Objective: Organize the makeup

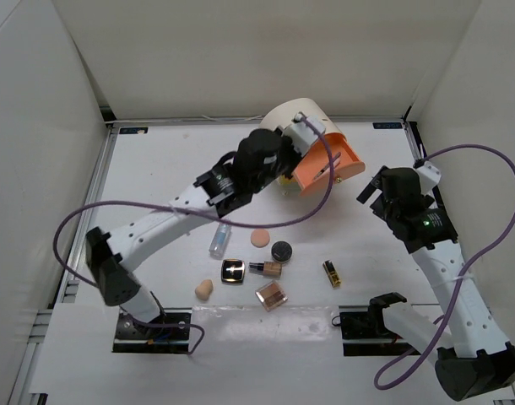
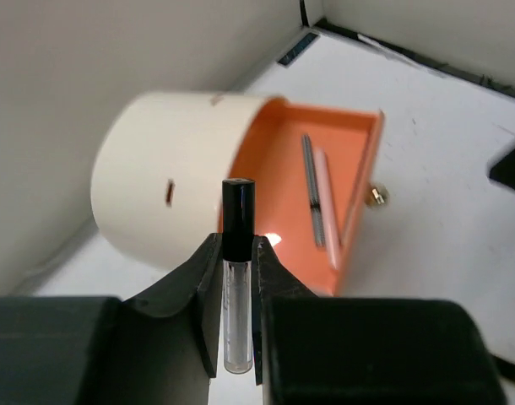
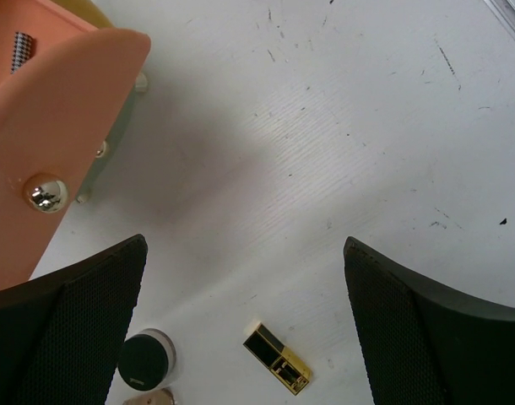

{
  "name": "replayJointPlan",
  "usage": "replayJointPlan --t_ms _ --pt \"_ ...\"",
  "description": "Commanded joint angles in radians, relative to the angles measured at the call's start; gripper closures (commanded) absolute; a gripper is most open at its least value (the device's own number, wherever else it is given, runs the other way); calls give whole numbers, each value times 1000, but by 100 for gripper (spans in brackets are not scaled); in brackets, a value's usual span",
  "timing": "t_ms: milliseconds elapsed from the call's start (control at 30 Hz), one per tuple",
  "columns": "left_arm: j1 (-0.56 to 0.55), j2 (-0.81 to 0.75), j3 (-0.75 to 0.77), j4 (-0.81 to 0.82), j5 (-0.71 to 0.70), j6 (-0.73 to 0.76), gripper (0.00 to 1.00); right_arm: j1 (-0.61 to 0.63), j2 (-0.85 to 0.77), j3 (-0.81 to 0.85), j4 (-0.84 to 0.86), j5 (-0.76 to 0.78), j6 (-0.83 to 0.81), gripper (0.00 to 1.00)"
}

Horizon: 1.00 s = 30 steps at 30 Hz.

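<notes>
My left gripper (image 2: pixel 238 246) is shut on a slim clear tube with a black cap (image 2: pixel 237 295), held above the open orange drawer (image 2: pixel 284 160). A pink slim tube (image 2: pixel 327 207) and a grey stick lie in the drawer. On the table lie a clear little bottle (image 1: pixel 219 240), peach puff (image 1: pixel 260 238), round black compact (image 1: pixel 281 250), square compacts (image 1: pixel 233 271) (image 1: pixel 272 294), foundation bottle (image 1: pixel 266 268), egg sponge (image 1: pixel 204 289) and gold lipstick (image 1: pixel 332 272). My right gripper (image 3: pixel 245 253) is open and empty, above the lipstick (image 3: pixel 278 369).
The cream cylinder box (image 2: pixel 173 169) stands at the back centre (image 1: pixel 300 114), its orange drawer front (image 3: pixel 46 126) with a metal knob (image 3: pixel 41 194) swung toward the right arm. White walls enclose the table on three sides.
</notes>
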Motion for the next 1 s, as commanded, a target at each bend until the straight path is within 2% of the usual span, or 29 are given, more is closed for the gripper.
replayJointPlan --t_ms 0,167,267,367,467,600,633,700,767,900,967 --pt "52 140 165 -23 179 118 86 -2 -13 -18 24 -6 -23 1" --pt "72 345 382 -112 233 146 86 -2 -22 -26 -13 13 -20 1" --pt "79 410 430 -124 231 147 83 -2 -28 -29 -37 19 -11 1" --pt "83 438 447 -127 220 125 72 -2 -41 -44 -37 -18 -29 1" --pt "85 438 444 -133 238 121 46 4 -51 -75 -31 -140 -104 1" --pt "83 420 449 -115 235 112 35 14 -90 -132 -7 -294 -207 1" --pt "82 407 449 -115 237 109 26 10 -93 -141 -6 -349 -219 1" --pt "83 386 449 -96 238 109 20 16 -105 -172 18 -429 -251 1" --pt "72 355 446 -84 230 109 4 19 -102 -207 38 -551 -274 1" --pt "57 300 444 -78 175 112 2 80 -94 -302 76 -626 -253 1" --pt "54 269 437 -90 128 91 2 142 -75 -336 86 -560 -219 1"
